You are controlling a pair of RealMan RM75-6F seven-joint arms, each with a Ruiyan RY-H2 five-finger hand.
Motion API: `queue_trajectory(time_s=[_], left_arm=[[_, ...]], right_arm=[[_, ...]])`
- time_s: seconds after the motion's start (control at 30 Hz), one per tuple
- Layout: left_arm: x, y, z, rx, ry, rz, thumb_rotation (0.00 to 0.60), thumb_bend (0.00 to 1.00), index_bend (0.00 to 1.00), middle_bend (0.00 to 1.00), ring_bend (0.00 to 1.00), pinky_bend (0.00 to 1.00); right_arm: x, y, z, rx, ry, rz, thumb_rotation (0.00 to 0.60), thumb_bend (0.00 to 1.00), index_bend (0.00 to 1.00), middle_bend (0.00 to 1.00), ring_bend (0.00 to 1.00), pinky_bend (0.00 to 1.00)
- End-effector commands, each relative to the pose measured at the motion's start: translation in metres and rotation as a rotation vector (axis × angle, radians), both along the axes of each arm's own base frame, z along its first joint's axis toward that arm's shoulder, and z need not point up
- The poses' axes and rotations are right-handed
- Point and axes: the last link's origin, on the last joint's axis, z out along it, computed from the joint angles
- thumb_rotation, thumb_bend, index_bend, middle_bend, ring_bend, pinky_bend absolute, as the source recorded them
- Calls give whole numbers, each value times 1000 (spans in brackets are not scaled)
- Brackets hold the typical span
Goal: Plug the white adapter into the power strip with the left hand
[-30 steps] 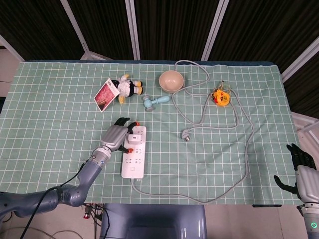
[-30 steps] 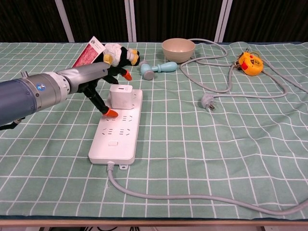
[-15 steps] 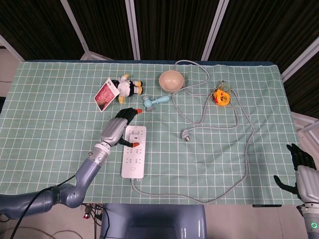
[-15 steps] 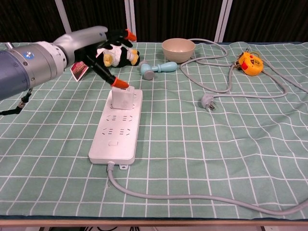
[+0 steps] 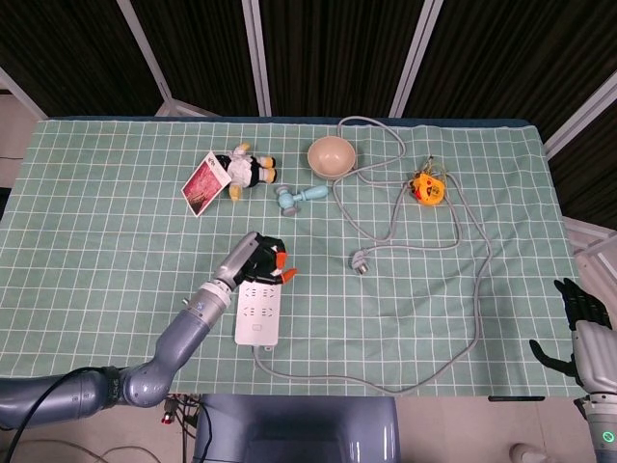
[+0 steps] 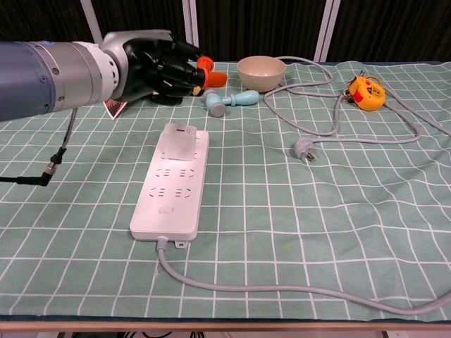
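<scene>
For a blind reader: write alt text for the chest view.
A white adapter sits in the far end of a power strip on a green checked cloth, with the left hand raised above it, holding nothing. Behind lie a bowl and a loose plug.

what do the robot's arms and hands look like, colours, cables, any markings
The left arm is a thick blue-grey cylinder with a silver metallic wrist section and a small round logo. A thin black cable hangs beneath it. The left hand has a silver back and black fingers with orange tips. The right hand has black fingers and a pale grey wrist bearing a small green light.
</scene>
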Motion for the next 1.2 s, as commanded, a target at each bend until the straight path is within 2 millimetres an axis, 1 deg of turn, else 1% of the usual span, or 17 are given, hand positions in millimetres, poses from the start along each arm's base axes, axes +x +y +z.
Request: queue_trajectory(time_s=[0.03, 0.13, 0.2, 0.43, 0.67, 0.93, 1.2], left_arm=[[12, -4, -8, -164, -43, 40, 600, 266, 837, 994, 997, 1000], [12, -1, -9, -205, -49, 53, 600, 266, 866, 1000, 1000, 1000], [14, 1, -9, -264, -88, 75, 600, 266, 881, 1000, 1000, 1000], [10, 13, -8, -369, -164, 108, 600, 266, 891, 1000, 1000, 1000], [1, 23, -5, -343, -132, 78, 600, 266, 892, 1000, 1000, 1000], [-9, 26, -10, -340, -108, 73, 600, 267, 893, 1000, 1000, 1000], [-14, 32, -12, -323, -96, 71, 600, 267, 893, 1000, 1000, 1000]], right_arm=[[0, 0, 0, 0, -2, -2, 600, 348, 0, 0, 0, 0], [0, 0, 0, 1, -3, -4, 600, 348, 0, 0, 0, 0], [0, 0, 0, 1, -4, -4, 600, 348, 0, 0, 0, 0], [0, 0, 0, 4, -4, -8, 600, 348, 0, 0, 0, 0], [-1, 0, 0, 4, -4, -12, 600, 348, 0, 0, 0, 0], [-1, 0, -1, 3, -6, -16, 600, 348, 0, 0, 0, 0], [-1, 0, -1, 3, -4, -18, 600, 348, 0, 0, 0, 0]])
